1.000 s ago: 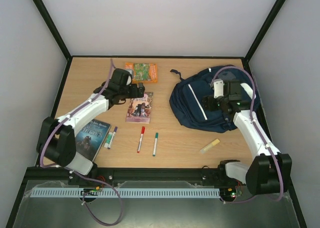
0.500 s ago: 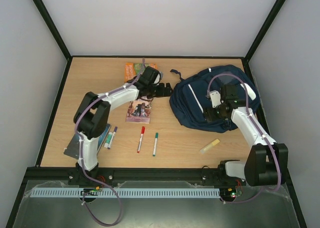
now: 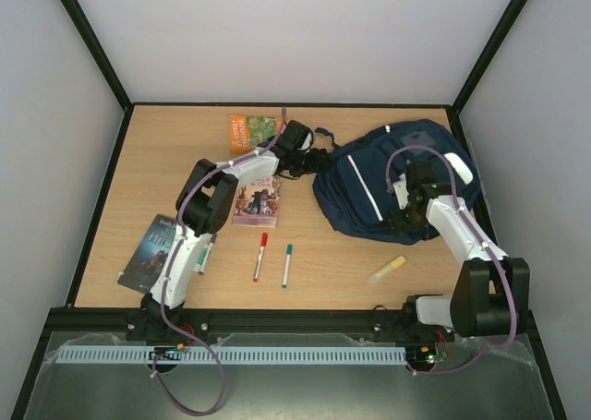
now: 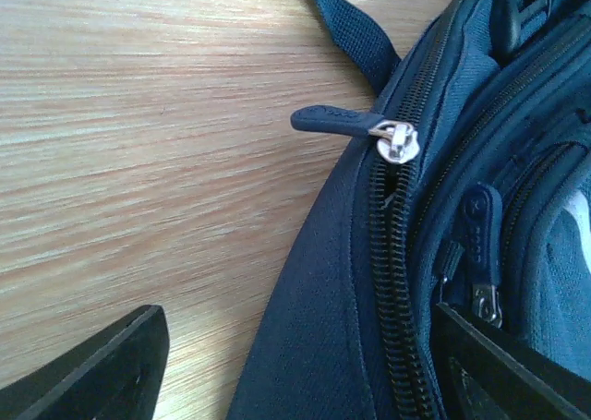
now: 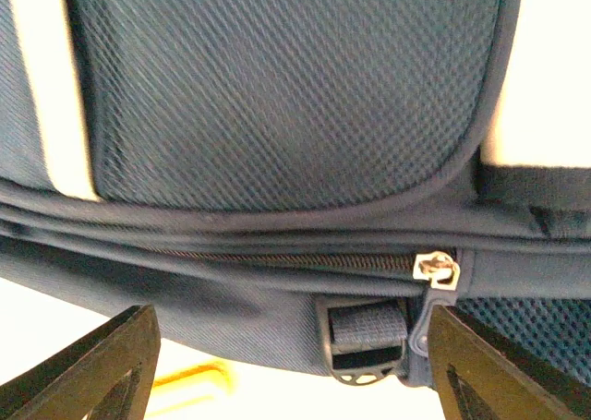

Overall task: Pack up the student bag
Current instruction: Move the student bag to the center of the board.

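Observation:
The student bag, a big navy backpack with a white diagonal stripe, lies at the right back of the table. My left gripper is at its upper left edge, open. In the left wrist view its fingers straddle the bag's seam below a silver zip slider with a navy pull tab, gripping nothing. My right gripper hangs over the bag's near right edge, open. In the right wrist view another zip slider and a strap buckle lie between its fingers, untouched.
An orange-green book and a picture book lie left of the bag. A dark book sits by the left arm. A purple-capped marker, a red pen, a green pen and a yellow stick lie nearer.
My left arm has swung right, from over the books to the bag's left edge, its jaws narrowing a little. My right gripper has slid toward the bag's near edge.

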`<action>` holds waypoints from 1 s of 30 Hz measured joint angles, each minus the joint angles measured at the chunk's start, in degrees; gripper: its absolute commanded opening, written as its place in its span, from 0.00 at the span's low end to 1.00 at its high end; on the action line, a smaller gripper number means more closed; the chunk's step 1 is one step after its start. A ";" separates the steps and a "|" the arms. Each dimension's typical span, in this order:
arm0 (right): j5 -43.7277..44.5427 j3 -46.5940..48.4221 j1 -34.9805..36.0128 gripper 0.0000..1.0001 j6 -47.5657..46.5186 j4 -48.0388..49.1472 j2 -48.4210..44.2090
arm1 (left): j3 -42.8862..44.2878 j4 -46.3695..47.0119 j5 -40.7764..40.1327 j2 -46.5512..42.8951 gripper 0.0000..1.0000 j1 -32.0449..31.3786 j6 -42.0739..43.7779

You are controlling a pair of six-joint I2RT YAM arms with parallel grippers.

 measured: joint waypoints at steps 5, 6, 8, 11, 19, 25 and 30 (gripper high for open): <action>3.65 -1.46 -0.09 0.75 -0.96 -0.70 2.49 | 0.76 -0.09 1.64 0.83 0.50 -0.02 -0.66; 4.13 -1.75 -0.09 0.75 -1.01 -0.63 3.61 | 0.76 -0.07 2.01 0.83 0.42 -0.02 -0.74; 4.90 -2.43 -0.09 0.73 -1.09 -0.35 6.05 | 0.70 0.00 2.71 0.83 0.22 -0.13 -0.70; 5.46 -2.54 -0.07 0.70 -1.09 0.48 8.66 | -0.15 0.17 3.26 0.52 0.03 -0.33 -0.57; 6.27 2.95 -0.07 0.66 -1.05 0.81 16.96 | -11.28 1.29 1.36 -7.21 0.02 -0.76 -0.09; 6.36 6.88 -0.07 0.67 -0.90 1.14 20.81 | -22.12 3.50 -1.73 -15.28 0.02 -1.73 -0.57; 7.15 7.93 -0.09 0.68 -0.20 1.70 22.12 | -29.66 3.87 -6.08 -21.07 0.02 -4.90 -0.79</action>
